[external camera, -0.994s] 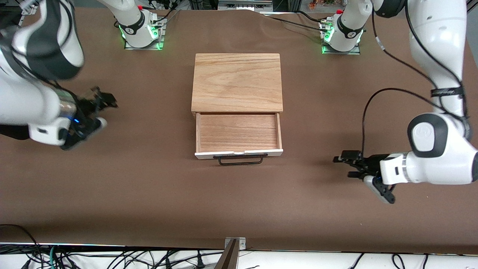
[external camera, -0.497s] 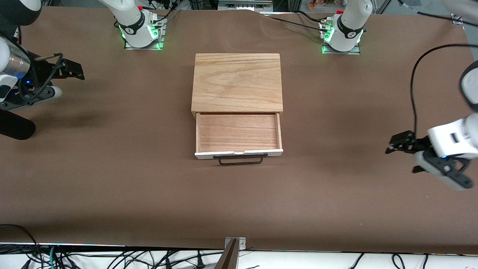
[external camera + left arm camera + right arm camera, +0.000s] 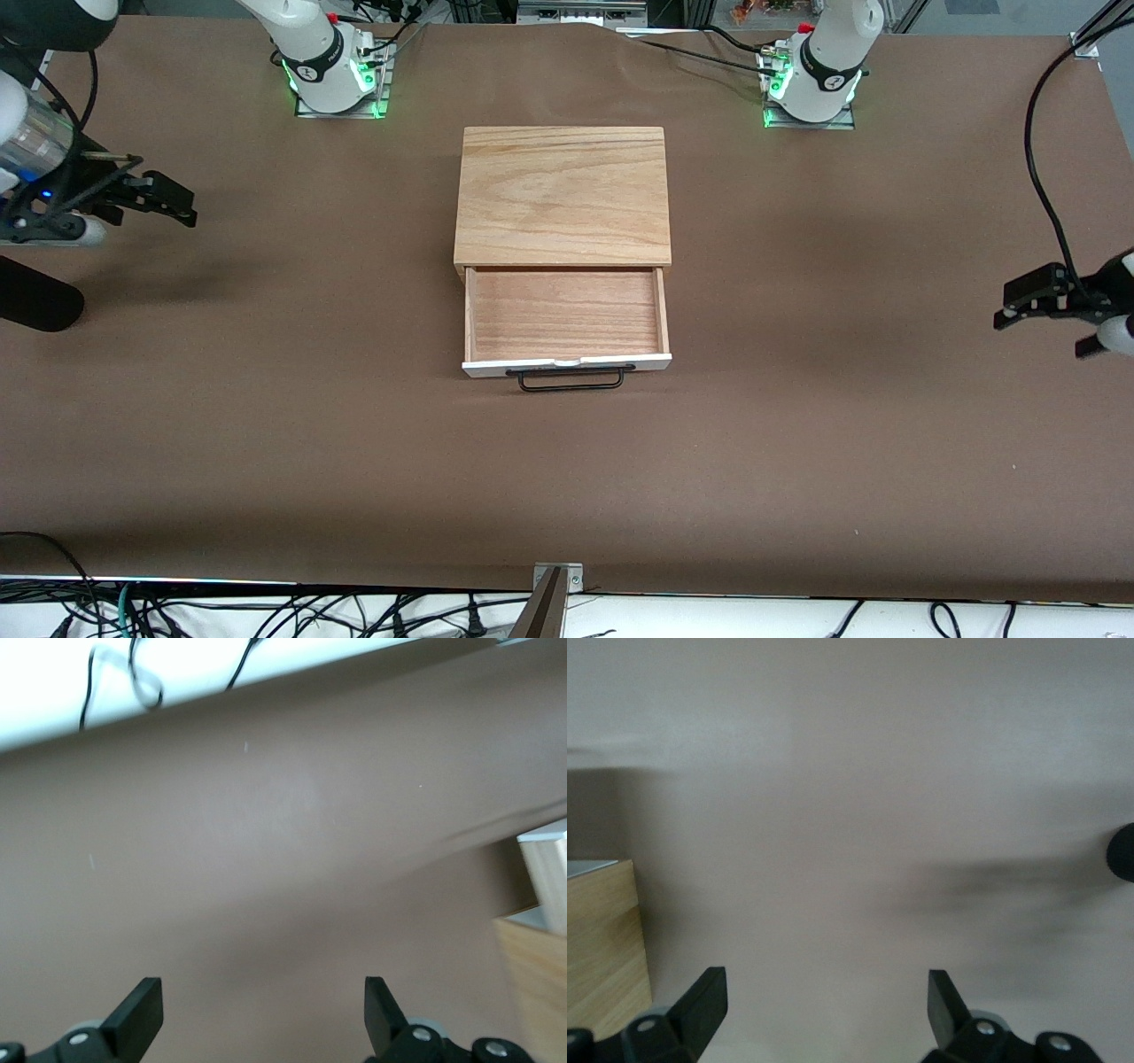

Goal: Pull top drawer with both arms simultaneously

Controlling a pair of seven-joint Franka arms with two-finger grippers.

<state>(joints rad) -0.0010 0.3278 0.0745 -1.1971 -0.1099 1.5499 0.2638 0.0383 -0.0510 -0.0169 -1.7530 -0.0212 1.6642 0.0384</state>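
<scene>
The top drawer stands pulled out of the cabinet, with its reddish wood floor bare and empty. Its white front panel and black wire handle face the front camera. The pale wooden slab tops the cabinet. My right gripper is open and empty over the table at the right arm's end, well apart from the drawer; its wrist view shows bare table between the fingers. My left gripper is open and empty over the table at the left arm's end; its wrist view shows the same.
The cabinet's wooden side shows at the edge of the right wrist view and of the left wrist view. The arm bases glow green. Cables lie off the table's front edge.
Both grippers have swung away from the drawer, the right toward its end of the table and the left toward its own. The drawer has not moved.
</scene>
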